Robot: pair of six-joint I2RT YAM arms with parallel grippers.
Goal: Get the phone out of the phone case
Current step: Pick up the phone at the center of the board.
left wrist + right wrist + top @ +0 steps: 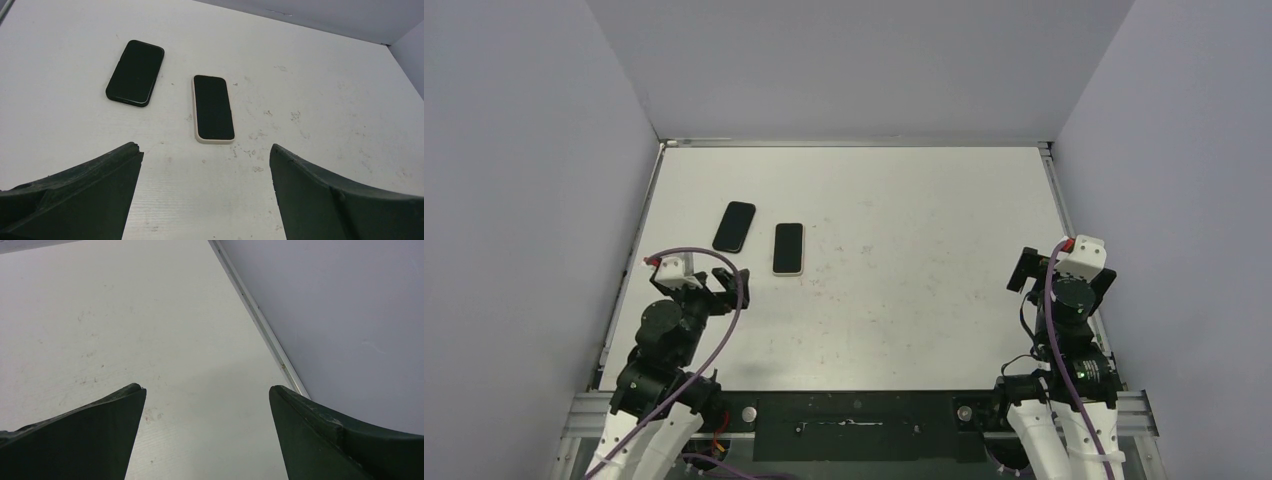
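Observation:
A phone with a black screen in a cream-white case (788, 248) lies flat on the left half of the white table, screen up; it also shows in the left wrist view (213, 108). A second, all-black phone-shaped item (734, 226) lies just to its left and a little farther back, slightly tilted; it shows in the left wrist view too (135, 73). I cannot tell whether that one is a phone or a case. My left gripper (721, 285) (205, 150) is open and empty, short of both items. My right gripper (1031, 270) (206, 389) is open and empty at the far right.
Grey walls enclose the table on the left, back and right. A metal rail (260, 320) runs along the table's right edge, close to my right gripper. The table surface (904, 260) has small scuff marks.

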